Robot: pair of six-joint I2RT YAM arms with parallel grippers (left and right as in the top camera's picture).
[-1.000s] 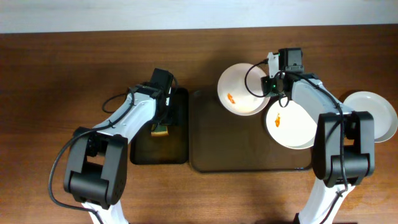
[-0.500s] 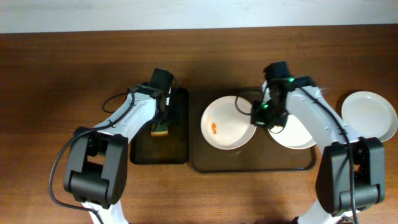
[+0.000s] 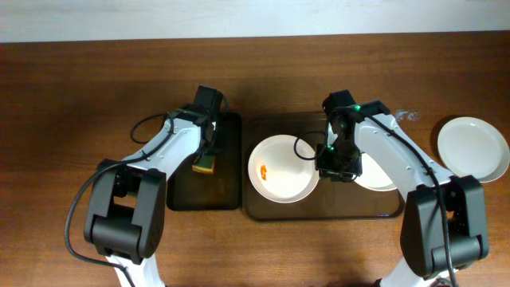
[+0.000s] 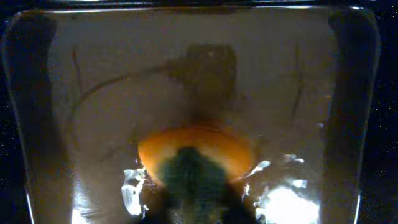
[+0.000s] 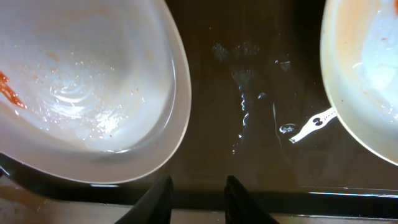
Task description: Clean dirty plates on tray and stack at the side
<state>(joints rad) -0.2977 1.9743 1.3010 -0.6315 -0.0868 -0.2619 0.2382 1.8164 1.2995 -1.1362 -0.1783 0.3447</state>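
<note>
The right gripper (image 5: 198, 186) hangs with its 2 dark fingers (image 5: 163, 199) spread apart and nothing between them, low over the glossy floor of the large brown rounded-rectangle tray (image 5: 249, 93). Just left of the fingers in the wrist view lies a round white shallow plate (image 5: 93, 81) with an orange sauce smear (image 5: 7, 87) at its far left; on the right the edge of a second white plate (image 5: 367, 87) shows. From overhead the right gripper (image 3: 328, 159) sits between these 2, both flat and face up on the brown tray (image 3: 319, 209), whose long axis runs left to right across the brown wooden table (image 3: 80, 96). There the smeared plate (image 3: 283, 177) fills the tray's left half with its smear (image 3: 264, 171) left of centre, while the arm hides much of the second plate (image 3: 373, 177). Only the overhead shows a third white plate (image 3: 472, 148), on the table off the tray's right end. The left gripper (image 3: 209, 150) hangs over a narrow black tray (image 3: 183, 195) above a yellow-and-green sponge (image 3: 205, 166); its wrist view shows the sponge (image 4: 196, 158) close up, and its fingers are slightly parted.
</note>
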